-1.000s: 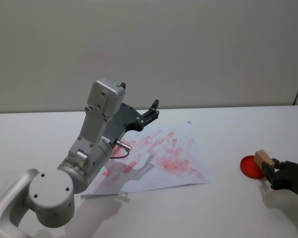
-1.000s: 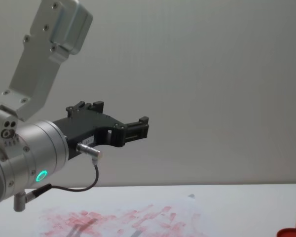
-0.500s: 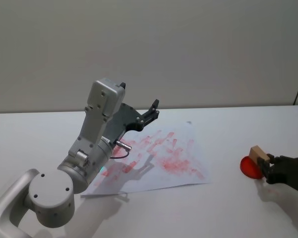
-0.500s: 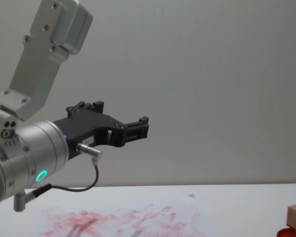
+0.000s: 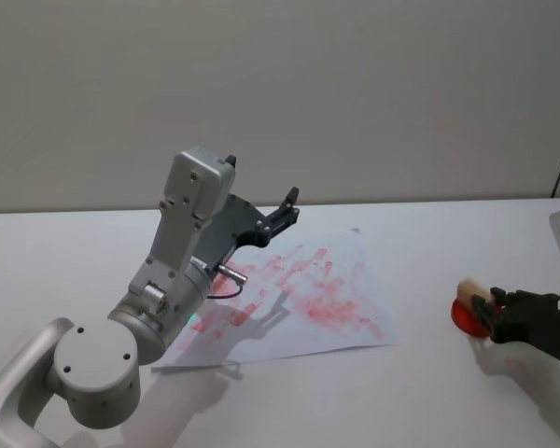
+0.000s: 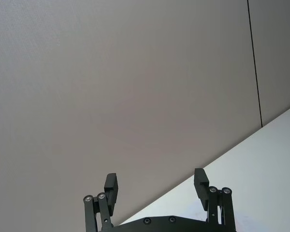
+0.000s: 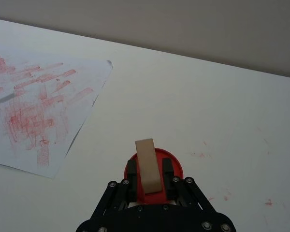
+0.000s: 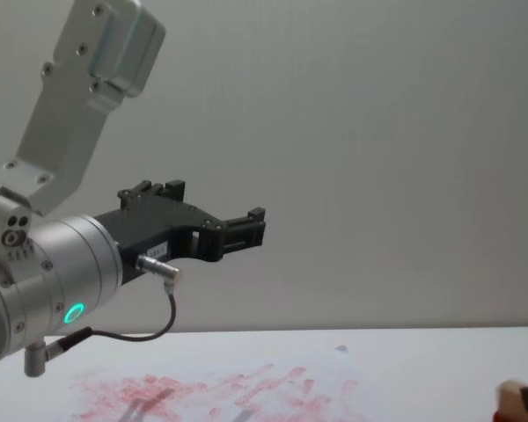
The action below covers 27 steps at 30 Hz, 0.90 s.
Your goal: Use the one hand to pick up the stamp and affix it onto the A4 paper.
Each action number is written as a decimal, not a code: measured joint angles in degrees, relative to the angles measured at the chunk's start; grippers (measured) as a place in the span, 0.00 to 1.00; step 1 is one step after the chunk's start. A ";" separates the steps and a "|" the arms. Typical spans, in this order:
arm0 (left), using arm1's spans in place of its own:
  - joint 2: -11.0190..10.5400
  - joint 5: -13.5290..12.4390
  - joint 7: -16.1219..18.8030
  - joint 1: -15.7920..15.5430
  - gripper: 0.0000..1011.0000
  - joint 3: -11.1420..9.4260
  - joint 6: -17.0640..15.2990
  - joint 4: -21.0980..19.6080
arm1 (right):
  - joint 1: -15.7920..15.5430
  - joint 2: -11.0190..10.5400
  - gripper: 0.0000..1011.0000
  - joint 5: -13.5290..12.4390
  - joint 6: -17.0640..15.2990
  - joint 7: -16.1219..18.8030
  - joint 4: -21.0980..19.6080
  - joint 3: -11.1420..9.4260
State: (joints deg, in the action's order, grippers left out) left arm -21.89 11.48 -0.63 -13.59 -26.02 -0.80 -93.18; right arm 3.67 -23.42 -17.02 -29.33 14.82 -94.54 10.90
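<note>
My right gripper [image 5: 490,313] is shut on the stamp [image 5: 471,291], a small tan wooden block, at the table's right side. In the right wrist view the stamp [image 7: 147,164] stands between the black fingers [image 7: 131,170], over the red round ink pad [image 7: 165,154]. I cannot tell whether the stamp touches the pad. The A4 paper [image 5: 303,303], white with smudged red marks, lies at the table's middle, left of the stamp. My left gripper [image 5: 285,210] hangs raised above the paper's far edge, open and holding nothing [image 6: 155,186].
The red ink pad [image 5: 467,319] sits on the white table [image 5: 429,243] right of the paper. My left arm's big silver elbow [image 5: 93,373] fills the near left. Bare table lies between the paper's corner [image 7: 108,63] and the pad.
My right gripper has carried the stamp a little leftward, towards the paper. The left arm has not moved.
</note>
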 joint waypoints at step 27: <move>0.00 0.00 0.00 0.00 0.99 0.00 0.00 0.00 | 0.76 0.36 0.99 0.45 -0.45 0.59 0.71 0.32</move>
State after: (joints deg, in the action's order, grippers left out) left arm -21.89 11.48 -0.63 -13.58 -26.02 -0.80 -93.18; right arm 4.43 -23.06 -16.57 -29.79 15.41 -93.83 11.22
